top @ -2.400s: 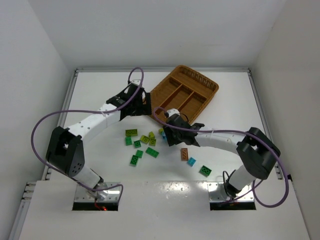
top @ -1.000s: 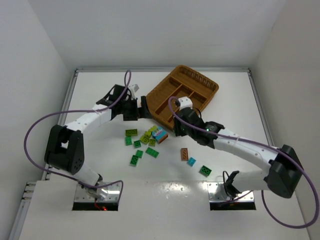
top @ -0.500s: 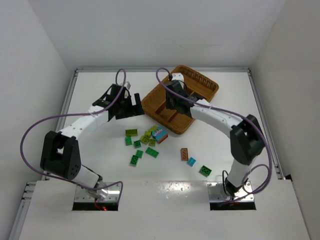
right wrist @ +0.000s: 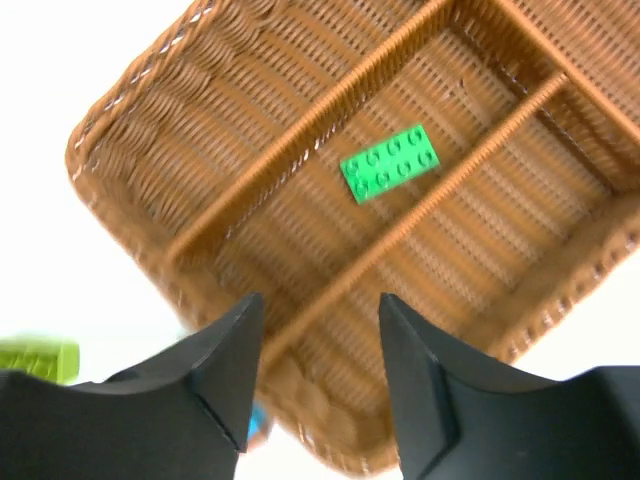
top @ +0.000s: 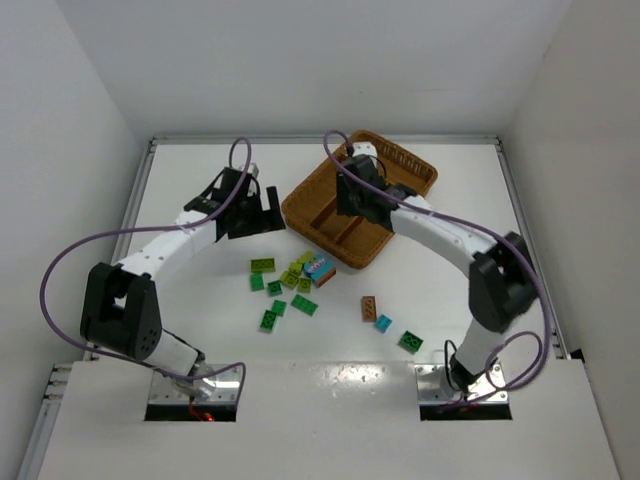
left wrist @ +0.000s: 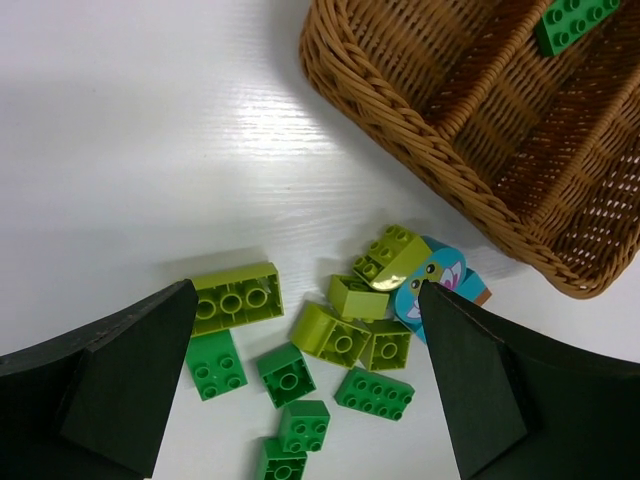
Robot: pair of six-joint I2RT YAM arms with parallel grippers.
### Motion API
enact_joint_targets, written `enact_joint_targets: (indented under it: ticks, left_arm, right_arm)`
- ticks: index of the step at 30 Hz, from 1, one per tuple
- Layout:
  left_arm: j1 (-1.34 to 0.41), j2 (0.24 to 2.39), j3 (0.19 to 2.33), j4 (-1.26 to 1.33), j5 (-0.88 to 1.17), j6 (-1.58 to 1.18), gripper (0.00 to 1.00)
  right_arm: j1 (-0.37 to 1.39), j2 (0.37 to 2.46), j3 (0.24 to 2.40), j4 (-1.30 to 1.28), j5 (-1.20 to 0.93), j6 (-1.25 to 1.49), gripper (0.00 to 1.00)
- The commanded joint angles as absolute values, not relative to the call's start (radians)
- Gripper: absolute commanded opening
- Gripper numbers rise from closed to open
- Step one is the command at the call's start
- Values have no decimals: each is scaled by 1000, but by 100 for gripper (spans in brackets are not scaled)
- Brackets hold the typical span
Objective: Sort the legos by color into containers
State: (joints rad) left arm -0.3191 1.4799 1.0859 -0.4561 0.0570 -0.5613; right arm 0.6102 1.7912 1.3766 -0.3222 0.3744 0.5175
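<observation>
- Green lego [right wrist: 389, 163] is lying flat in the middle long compartment of the wicker tray [right wrist: 110, 135], between the two dividers.
- Right gripper [right wrist: 315, 335] is hovering over that compartment, fingers spread, pinching nothing.
- Other legos [top: 290, 280] are sitting loose on the counter [top: 330, 345] near the tray's corner, with a few lying apart toward the right arm's base.
- Left gripper [left wrist: 305, 295] is hanging over the pile, fingers spread wide, empty.

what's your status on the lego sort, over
Left claw open above loose legos. Right claw open over tray, green brick lying in middle compartment. Nothing seen in the way.
</observation>
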Motion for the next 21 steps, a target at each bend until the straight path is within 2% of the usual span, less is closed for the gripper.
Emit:
enact_joint_targets:
  ticks: [1, 3, 6, 7, 9, 14, 17, 21]
  left_arm:
    - [-311, 1439, 1131, -465, 6, -557, 100]
    - [-311, 1439, 1131, -465, -8, -557, 100]
    - [-302, 1439, 1131, -474, -37, -557, 100]
    - [-302, 1439, 1131, -474, -46, -557, 100]
    - [-302, 1439, 1131, -474, -46, -557, 100]
    - [-302, 1439, 1121, -483, -37, -557, 100]
    - [-302, 1439, 1121, -483, -37, -557, 100]
    - [-302, 1428, 1121, -483, -28, -557, 100]
  right_arm:
    - [637, 1596, 1257, -278, 327, 508, 49]
    - [646, 1546, 1134, -256, 225, 508, 49]
    - [678, 1508, 1039, -256, 118, 471, 55]
    - [690, 1508, 1017, -256, 41, 457, 61]
    - [738, 1508, 1008, -265, -15, 446, 65]
    - [811, 1561, 982, -275, 32, 427, 70]
    - [811, 1618, 1005, -275, 32, 365, 75]
    - [811, 1695, 1048, -288, 32, 312, 78]
